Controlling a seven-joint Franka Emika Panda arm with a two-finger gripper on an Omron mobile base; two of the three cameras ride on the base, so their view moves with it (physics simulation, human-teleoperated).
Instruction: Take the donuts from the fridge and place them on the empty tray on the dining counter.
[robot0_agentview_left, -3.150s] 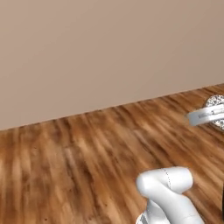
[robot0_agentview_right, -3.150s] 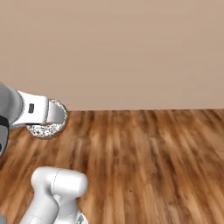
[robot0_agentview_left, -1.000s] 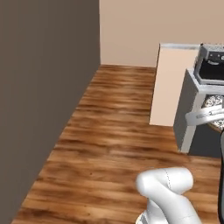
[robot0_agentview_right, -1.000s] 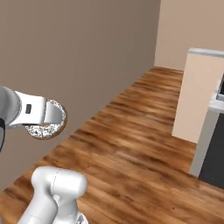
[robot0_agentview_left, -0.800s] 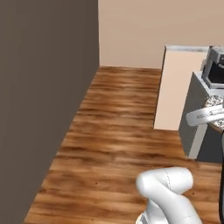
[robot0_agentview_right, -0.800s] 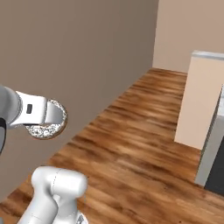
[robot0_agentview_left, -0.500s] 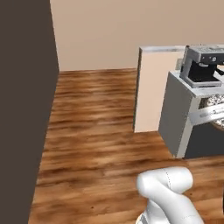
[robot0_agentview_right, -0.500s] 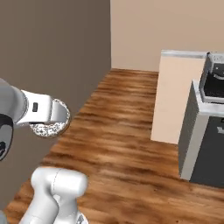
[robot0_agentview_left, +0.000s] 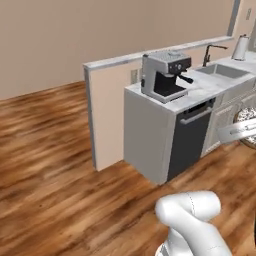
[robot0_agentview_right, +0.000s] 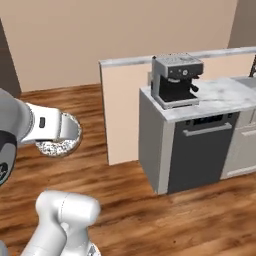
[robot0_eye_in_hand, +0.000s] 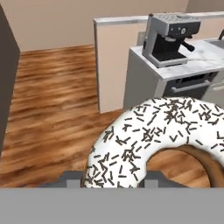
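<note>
My gripper (robot0_agentview_right: 56, 131) is shut on a ring donut (robot0_agentview_right: 58, 142) that is brown with pale icing and dark sprinkles. The donut (robot0_eye_in_hand: 162, 139) looms large in the hand view, with the dark finger tips (robot0_eye_in_hand: 71, 177) just under it. From the left base camera the gripper (robot0_agentview_left: 237, 132) and the donut (robot0_agentview_left: 247, 127) sit at the right edge, held out over the wooden floor. The fridge and the empty tray are out of view.
Ahead stands a white marble-look counter (robot0_agentview_left: 199, 93) backed by a beige half wall with a grey ledge (robot0_agentview_left: 130, 57); I cannot tell if it is the dining counter. It carries a coffee machine (robot0_agentview_left: 165, 75) and a sink (robot0_agentview_left: 223, 71). A dark dishwasher front (robot0_agentview_right: 200, 154) sits below.
The whole picture has swung as the base turned: a beige wall and bare floor gave way to the counter with the coffee machine. The donut stays in the shut gripper.
</note>
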